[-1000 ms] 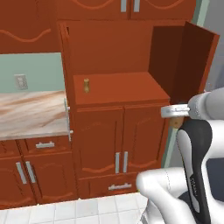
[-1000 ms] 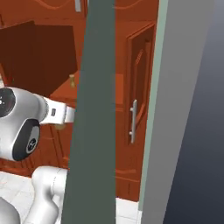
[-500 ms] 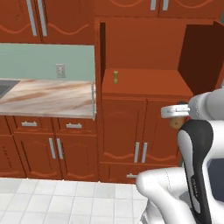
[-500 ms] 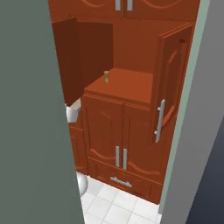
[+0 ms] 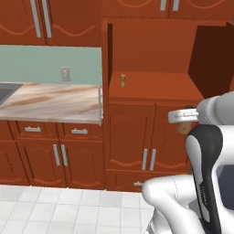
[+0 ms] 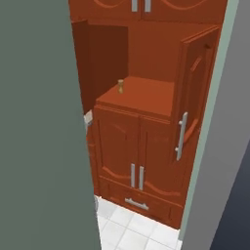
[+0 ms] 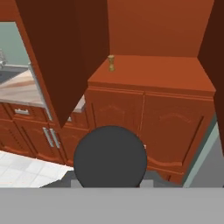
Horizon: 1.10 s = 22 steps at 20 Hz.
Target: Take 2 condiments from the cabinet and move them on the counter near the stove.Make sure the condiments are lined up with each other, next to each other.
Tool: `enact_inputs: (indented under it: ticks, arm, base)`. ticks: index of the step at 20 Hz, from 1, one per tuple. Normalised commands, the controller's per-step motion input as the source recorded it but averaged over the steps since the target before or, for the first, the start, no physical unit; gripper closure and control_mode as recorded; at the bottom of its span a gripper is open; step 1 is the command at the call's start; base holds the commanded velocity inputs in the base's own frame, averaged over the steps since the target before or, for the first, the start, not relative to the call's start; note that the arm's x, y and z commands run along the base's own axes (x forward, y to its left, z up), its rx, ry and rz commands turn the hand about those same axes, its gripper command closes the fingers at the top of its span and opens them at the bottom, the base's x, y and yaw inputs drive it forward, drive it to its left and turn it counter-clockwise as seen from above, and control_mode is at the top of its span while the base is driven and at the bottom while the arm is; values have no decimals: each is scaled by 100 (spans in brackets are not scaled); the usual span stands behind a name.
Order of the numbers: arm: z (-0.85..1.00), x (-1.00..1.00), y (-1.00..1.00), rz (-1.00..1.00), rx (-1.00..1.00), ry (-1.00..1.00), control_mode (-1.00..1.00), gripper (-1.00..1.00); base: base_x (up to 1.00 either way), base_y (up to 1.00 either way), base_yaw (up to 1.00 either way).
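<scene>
Gripper (image 5: 183,120): seen at the right edge of the left base view, mid-height. It is clamped on the black-capped condiment (image 5: 184,129), whose light-brown body pokes out just below the hand. In the hand view the condiment's dark round cap (image 7: 109,154) sits at bottom centre and hides the finger tips, so the grip itself cannot be checked there.

Tan-topped condiment (image 5: 122,80): upright on the flat shelf of the cabinet (image 5: 155,91), towards the shelf's left rear and well apart from the gripper. Also seen in the right base view (image 6: 120,86) at upper centre, and in the hand view (image 7: 111,63) above the dark cap.

Cabinet: both doors open.
- Left base view: only a dark right door (image 5: 212,55) is clear.
- Right base view: that door's panelled face and vertical silver handle (image 6: 181,136), right of centre.
- Hand view: the left door (image 7: 61,52) swung out, upper left.

Desk (image 5: 50,103): marble-look top at mid-left of the left base view, butting against the cabinet's left side. A wall socket (image 5: 65,73) sits on the green wall above it. In the hand view the desk (image 7: 26,87) is partly covered by the left door.

In the right base view a grey-green panel (image 6: 39,122) covers the left part. White tiled floor (image 6: 122,229) at the bottom.
</scene>
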Motion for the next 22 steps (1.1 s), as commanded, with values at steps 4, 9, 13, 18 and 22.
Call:
enact_inputs:
  ticks: [4, 9, 13, 18, 22]
  arm:
    - [0, 0, 0, 0, 0, 0, 100, 100]
    - [0, 0, 0, 0, 0, 0, 100, 100]
    - [0, 0, 0, 0, 0, 0, 100, 100]
    - [0, 0, 0, 0, 0, 0, 100, 100]
    - [0, 0, 0, 0, 0, 0, 100, 100]
  base:
    - [5, 79, 3]
    - [-3, 89, 0]
    - [-18, 83, 17]
    - [-22, 68, 41]
    - [-11, 62, 51]
